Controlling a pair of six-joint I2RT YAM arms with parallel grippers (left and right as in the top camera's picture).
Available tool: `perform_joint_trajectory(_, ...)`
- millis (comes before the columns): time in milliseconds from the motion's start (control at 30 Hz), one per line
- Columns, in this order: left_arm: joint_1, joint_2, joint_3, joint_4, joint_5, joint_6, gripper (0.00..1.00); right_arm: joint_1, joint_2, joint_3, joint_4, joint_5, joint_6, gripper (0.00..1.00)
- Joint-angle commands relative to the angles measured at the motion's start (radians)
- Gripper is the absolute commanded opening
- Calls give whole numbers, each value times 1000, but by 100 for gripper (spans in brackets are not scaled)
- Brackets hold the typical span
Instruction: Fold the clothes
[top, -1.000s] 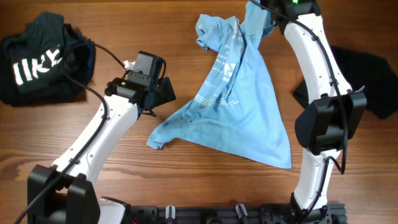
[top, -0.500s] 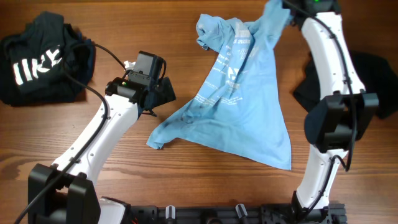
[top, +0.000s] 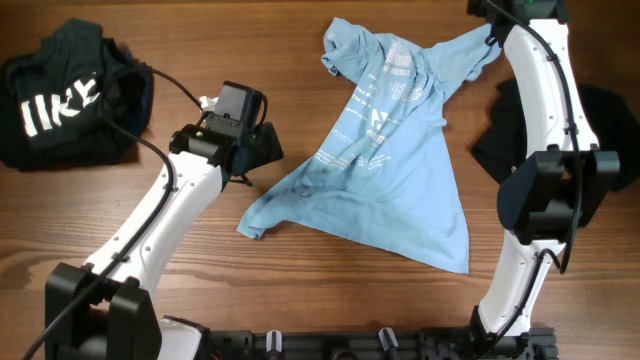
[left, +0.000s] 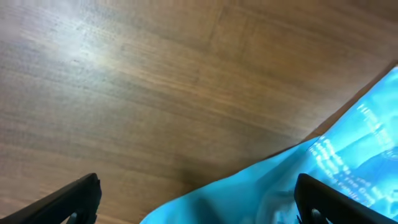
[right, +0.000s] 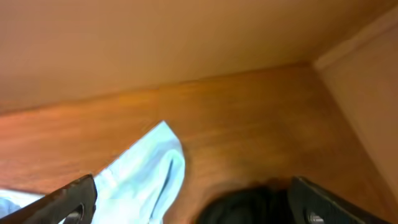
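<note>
While the sky-blue T-shirt lies rumpled on the bench and both the left tool and right tool stand spread and empty, the step in hand seems to be laying it flat, so next comes pinching a sleeve or hem.

Before me, a sky-blue T-shirt lies rumpled, print up, between a bunched black lettered shirt and another dark garment.

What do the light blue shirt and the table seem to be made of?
Light blue shirt: soft matte fabric, probably cotton; it wrinkles and drapes. Table: wood or wood-look laminate, slightly glossy; grain lines and a soft glare show.
</note>
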Motion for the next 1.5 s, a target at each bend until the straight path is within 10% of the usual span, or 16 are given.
perform_joint_trajectory(0, 6, 18, -1, 85, -9, 37, 100, 10, -51, 13, -92, -141, 59, 100)
perform_joint_trajectory(600, 6, 517, 24, 1011, 279, 113, 99, 100, -112, 13, -509, -502, 126, 100)
perform_joint_trajectory(1467, -52, 818, 892, 354, 263, 301, 86, 100, -120, 13, -558, -584, 127, 100)
